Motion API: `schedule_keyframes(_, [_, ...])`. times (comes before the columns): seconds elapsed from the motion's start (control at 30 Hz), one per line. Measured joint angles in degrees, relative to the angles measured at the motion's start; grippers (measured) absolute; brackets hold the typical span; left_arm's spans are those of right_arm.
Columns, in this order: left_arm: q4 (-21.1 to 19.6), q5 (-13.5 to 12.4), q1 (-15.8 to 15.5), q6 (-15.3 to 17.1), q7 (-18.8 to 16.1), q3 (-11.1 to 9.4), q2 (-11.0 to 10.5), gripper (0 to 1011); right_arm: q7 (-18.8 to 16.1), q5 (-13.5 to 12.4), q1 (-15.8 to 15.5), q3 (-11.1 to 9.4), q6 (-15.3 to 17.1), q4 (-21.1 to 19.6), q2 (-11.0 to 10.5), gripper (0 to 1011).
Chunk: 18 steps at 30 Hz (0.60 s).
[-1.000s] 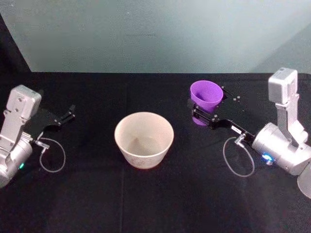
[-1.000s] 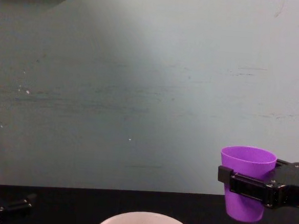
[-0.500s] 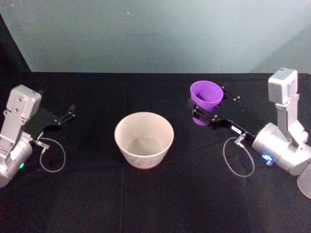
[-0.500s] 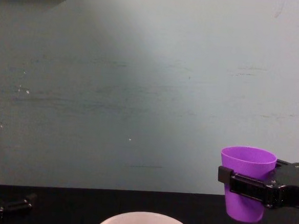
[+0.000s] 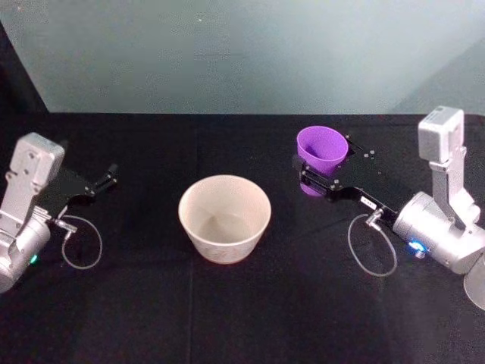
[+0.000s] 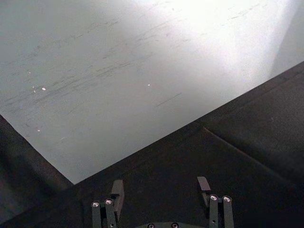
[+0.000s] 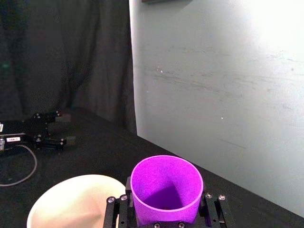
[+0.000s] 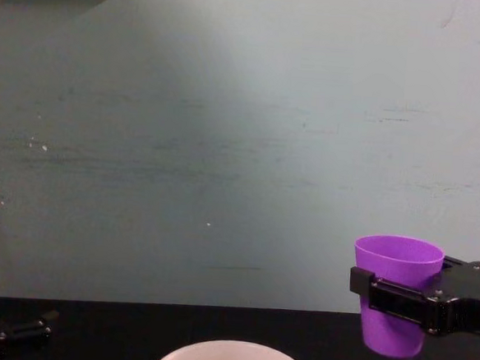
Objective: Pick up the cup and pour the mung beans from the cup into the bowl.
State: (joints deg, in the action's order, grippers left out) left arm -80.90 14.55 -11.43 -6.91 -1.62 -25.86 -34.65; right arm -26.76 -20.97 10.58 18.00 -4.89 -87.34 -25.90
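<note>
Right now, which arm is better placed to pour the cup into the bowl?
Right. The right gripper is shut on the cup, upright, just right of the bowl. The left gripper rests open and empty on the bowl's other side, away from the cup.

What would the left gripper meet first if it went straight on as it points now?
The way looks free: the left gripper faces black table, then the wall, though depth is unclear.
</note>
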Motion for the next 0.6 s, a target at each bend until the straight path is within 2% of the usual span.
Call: schedule_keyframes(0.6, [0.0,0.0,0.0,0.0,0.0,0.0,0.0,1000,0.0,0.0,0.0,0.0,0.0,0.0,0.0,731])
